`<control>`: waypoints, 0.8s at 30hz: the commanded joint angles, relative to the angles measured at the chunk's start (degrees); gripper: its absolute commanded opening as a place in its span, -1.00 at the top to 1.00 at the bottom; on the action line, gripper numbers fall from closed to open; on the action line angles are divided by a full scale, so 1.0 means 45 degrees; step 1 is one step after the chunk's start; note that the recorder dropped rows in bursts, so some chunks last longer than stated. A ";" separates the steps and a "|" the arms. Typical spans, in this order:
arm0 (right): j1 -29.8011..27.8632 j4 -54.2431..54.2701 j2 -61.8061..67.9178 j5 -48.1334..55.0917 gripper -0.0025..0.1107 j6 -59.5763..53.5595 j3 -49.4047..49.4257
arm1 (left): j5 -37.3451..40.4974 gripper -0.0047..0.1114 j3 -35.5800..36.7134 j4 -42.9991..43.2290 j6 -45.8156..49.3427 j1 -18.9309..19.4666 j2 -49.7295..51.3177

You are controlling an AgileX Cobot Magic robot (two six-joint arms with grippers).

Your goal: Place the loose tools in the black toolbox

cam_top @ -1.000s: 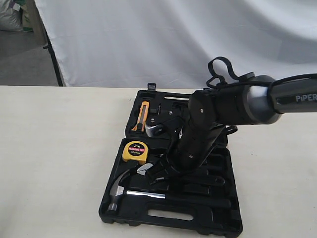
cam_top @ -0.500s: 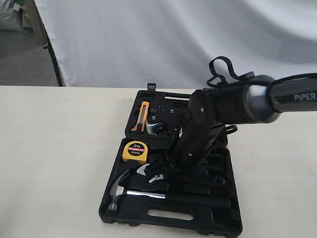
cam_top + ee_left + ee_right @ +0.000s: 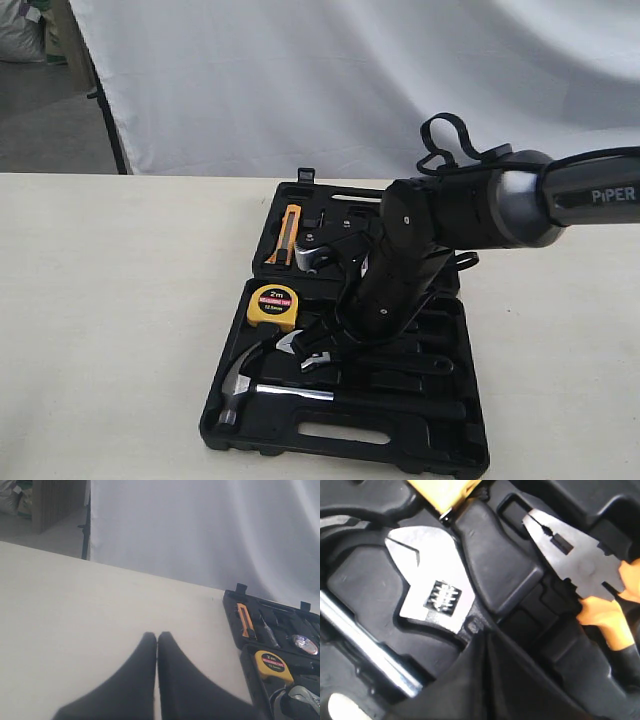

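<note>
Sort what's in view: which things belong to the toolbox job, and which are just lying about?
Job: black toolbox, claw hammer, adjustable wrench, right gripper at the wrench.
Just lying about: yellow tape measure, orange-handled pliers, orange utility knife, all inside the toolbox.

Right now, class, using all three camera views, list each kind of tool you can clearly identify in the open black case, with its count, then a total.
Claw hammer: 1
Adjustable wrench: 1
Tape measure: 1
Utility knife: 1
Pliers: 1
Total: 5
</note>
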 commanded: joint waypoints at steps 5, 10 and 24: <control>-0.0074 -0.0113 0.0703 -0.0029 0.96 -0.0054 0.0252 | -0.0092 0.91 -0.0034 0.0056 -0.0061 0.0322 -0.0041; -0.0074 -0.0109 0.0703 0.0150 0.96 -0.0054 0.0252 | -0.0092 0.91 -0.0034 0.0056 -0.0061 0.0322 -0.0041; -0.0074 -0.0109 0.0577 0.1034 0.96 -0.0481 0.0252 | -0.0092 0.91 -0.0034 0.0056 -0.0061 0.0322 -0.0041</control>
